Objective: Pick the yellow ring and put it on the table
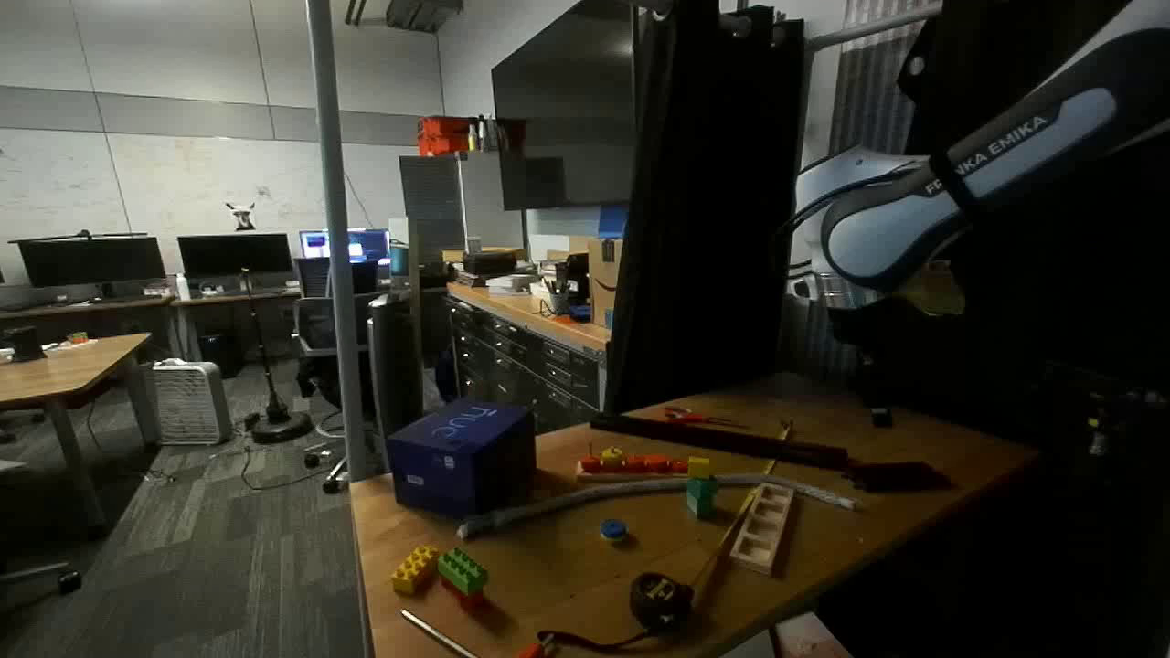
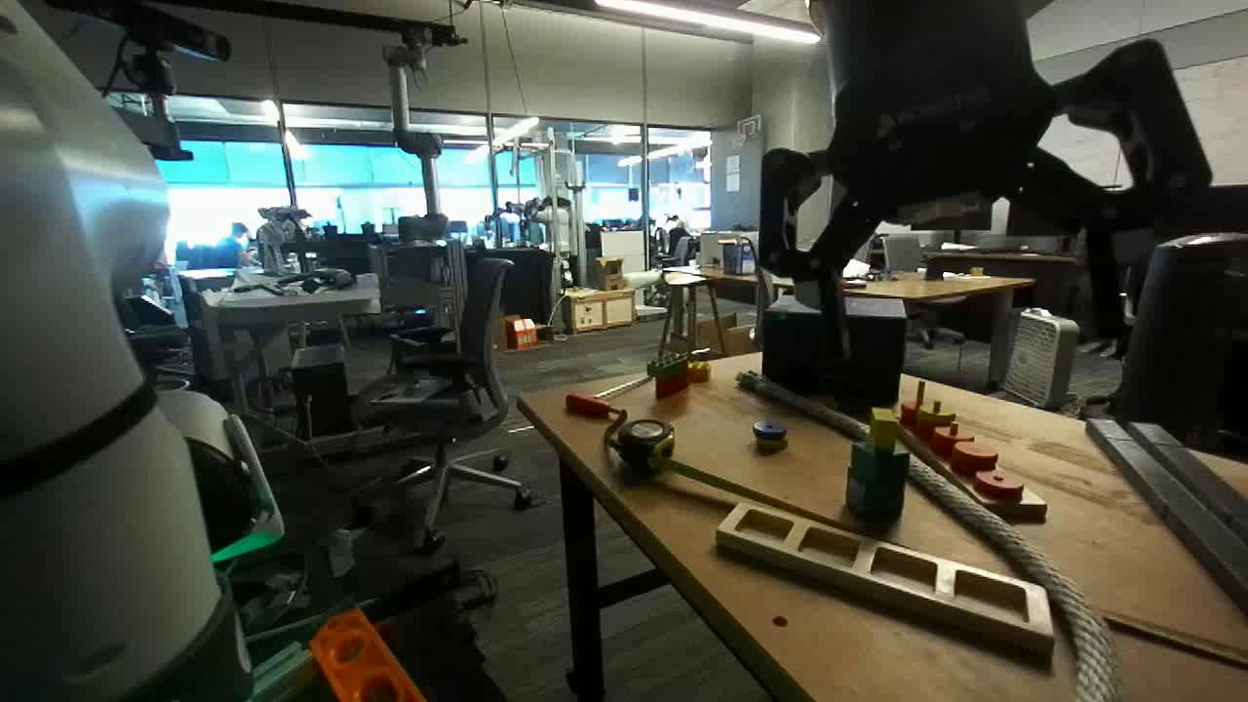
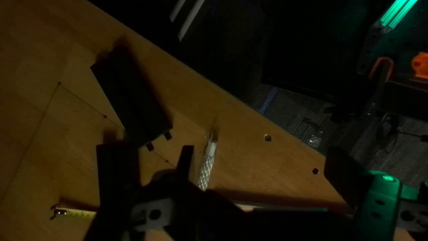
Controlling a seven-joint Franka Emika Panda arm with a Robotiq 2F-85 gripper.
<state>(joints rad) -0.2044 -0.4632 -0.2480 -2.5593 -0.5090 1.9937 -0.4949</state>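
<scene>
A yellow ring (image 1: pixel 611 452) sits on a peg of a wooden peg board among several red rings; it also shows in an exterior view (image 2: pixel 936 415). Another yellow ring (image 2: pixel 770 446) lies under a blue ring (image 2: pixel 769 429) on the table (image 2: pixel 829 643). The light-brown table shows in both exterior views (image 1: pixel 548 585) and in the wrist view (image 3: pixel 240 160). My gripper (image 3: pixel 262 162) is open and empty, high above the table, with its fingers wide apart; it also shows in an exterior view (image 2: pixel 975 317). The wrist view shows neither ring.
A grey rope (image 1: pixel 631 489), a green block stack with a yellow cube (image 2: pixel 882 429), a wooden tray with compartments (image 2: pixel 877 575), a tape measure (image 1: pixel 660 600) and a dark blue box (image 1: pixel 462 466) stand on the table. Dark bars (image 1: pixel 722 440) lie at one side. Toy bricks (image 1: pixel 462 571) lie near a corner.
</scene>
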